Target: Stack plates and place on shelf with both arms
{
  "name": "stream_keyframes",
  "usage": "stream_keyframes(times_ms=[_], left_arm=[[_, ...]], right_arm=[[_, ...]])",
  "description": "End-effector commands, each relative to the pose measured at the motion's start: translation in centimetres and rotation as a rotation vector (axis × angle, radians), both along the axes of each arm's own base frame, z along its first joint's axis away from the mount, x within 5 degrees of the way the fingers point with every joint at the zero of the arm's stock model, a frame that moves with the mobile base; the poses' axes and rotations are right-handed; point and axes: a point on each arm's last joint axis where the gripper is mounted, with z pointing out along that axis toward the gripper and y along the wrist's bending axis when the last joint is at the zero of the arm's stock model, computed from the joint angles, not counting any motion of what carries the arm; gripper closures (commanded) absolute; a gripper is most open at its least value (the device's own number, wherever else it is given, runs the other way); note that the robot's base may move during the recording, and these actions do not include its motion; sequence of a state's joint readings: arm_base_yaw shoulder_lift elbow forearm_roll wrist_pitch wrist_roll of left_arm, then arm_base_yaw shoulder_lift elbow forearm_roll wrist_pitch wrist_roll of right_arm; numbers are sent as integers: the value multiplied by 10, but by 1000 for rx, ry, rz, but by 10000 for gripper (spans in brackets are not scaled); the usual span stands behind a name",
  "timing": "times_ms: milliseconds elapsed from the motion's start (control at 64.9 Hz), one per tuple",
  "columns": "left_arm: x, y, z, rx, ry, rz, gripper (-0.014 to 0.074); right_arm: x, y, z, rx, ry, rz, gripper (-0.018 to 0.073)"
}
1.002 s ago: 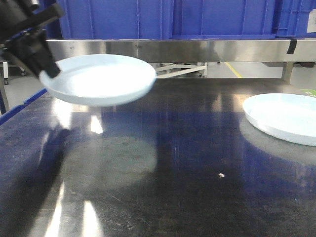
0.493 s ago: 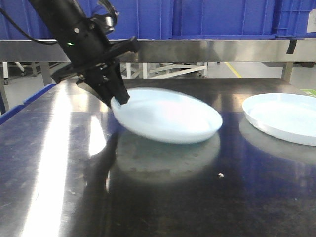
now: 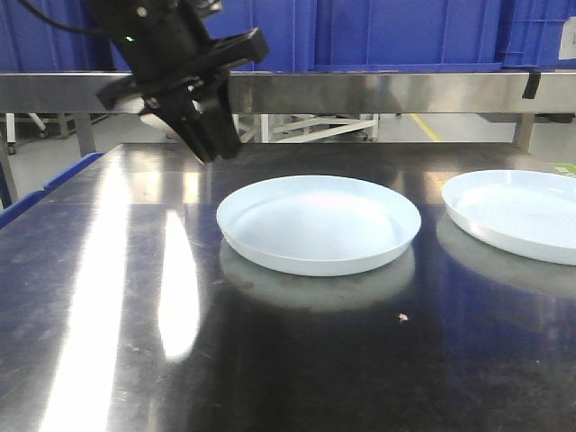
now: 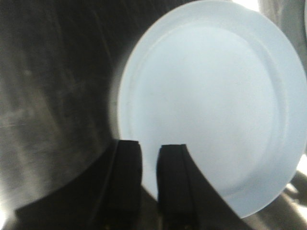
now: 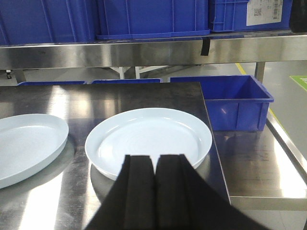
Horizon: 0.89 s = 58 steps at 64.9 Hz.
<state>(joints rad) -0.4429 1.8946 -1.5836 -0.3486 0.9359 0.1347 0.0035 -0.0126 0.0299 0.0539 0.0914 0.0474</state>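
Pale blue-white glossy ware: two round, shallow plates with low upturned rims. Both lie flat, right side up, on the dark reflective steel tabletop, well apart and not stacked. Neither is on the shelf.

- First plate: near the middle of the tabletop, with its reflection showing beneath its near edge. Nothing touches it.
- Second plate: at the right side of the tabletop, cut off by the edge of the front view. The right wrist view shows it whole, close to the table's right edge.
- Black left gripper: raised above the tabletop, behind and to the left of the first plate and clear of its rim. In the wrist view its fingers stand narrowly parted, with the plate visible through the gap. It holds nothing.
- Black right gripper: its fingers are pressed together and empty. It points at the near rim of the second plate; I cannot tell whether it touches the rim.
- Brushed stainless-steel shelf: its flat front rail runs behind the table, above tabletop level. A small black strip hangs over the rail's right end.
- Blue plastic crates: in a row on that shelf level.
- Open blue plastic bin: lower, beyond the table's right edge.
- Small pale speck: on the tabletop in front of the first plate.
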Motion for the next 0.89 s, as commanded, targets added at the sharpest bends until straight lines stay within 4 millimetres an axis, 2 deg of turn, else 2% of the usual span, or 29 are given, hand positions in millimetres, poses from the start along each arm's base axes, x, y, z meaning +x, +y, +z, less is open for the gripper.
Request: stream_keyframes(times_ms=[0,216,401,555,879], left_arm=[[-14,5,44,-28,-204,9,498],[-48,28,49,-85,-446,86,514],[-93,58,49,-147,-648,157,514],[-135,83,49,-95,-825,97,514],[-209,139,35,-92,-937,198,514]], right_arm=[[-2,0,9,-9,-108,-3,512],[-2,0,9,-9,-108,-3,512],[-2,0,9,-9,-108,-3,512],[-2,0,9,-9,-108,-3,512],[-2,0,9,-9,-108,-3,512]])
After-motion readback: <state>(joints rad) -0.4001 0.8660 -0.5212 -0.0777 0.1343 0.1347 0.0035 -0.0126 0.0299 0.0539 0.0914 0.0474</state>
